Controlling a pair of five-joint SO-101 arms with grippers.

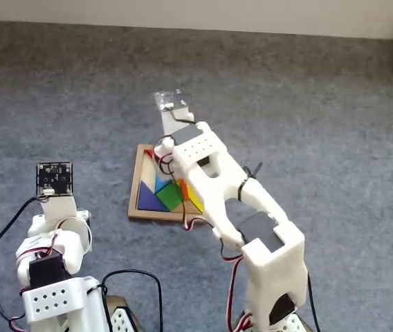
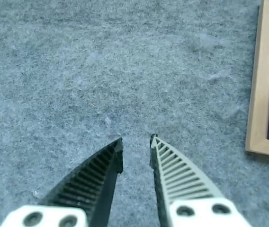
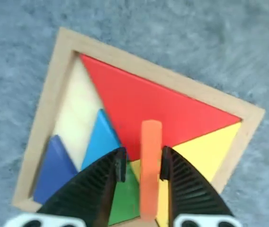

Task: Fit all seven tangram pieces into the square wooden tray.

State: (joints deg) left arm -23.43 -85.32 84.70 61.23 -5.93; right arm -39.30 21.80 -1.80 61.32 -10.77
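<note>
Tangram pieces (image 1: 156,200) are counted as six in the right wrist view; one red triangle (image 3: 158,106), one yellow piece (image 3: 205,151), one light blue piece (image 3: 101,139), one dark blue piece (image 3: 54,165) and one green piece (image 3: 127,201) are laid flat in the square wooden tray (image 3: 54,78); one orange piece (image 3: 149,137) is seen on edge over them, between the opening fingers of the right gripper (image 3: 143,163); the red triangle's long edge is set flush along one wall of the tray, and the yellow piece is set against the adjoining wall; a patch of bare cream floor (image 3: 75,106) is left open between the rim, the red triangle and the two blue pieces; the tray is seen lying on one grey carpet (image 1: 307,104), with open carpet on every side, and is overhung by the right arm (image 1: 252,207); the left gripper (image 2: 136,142) is held over the carpet near a corner of the tray, its fingers a little apart with nothing between them.
</note>
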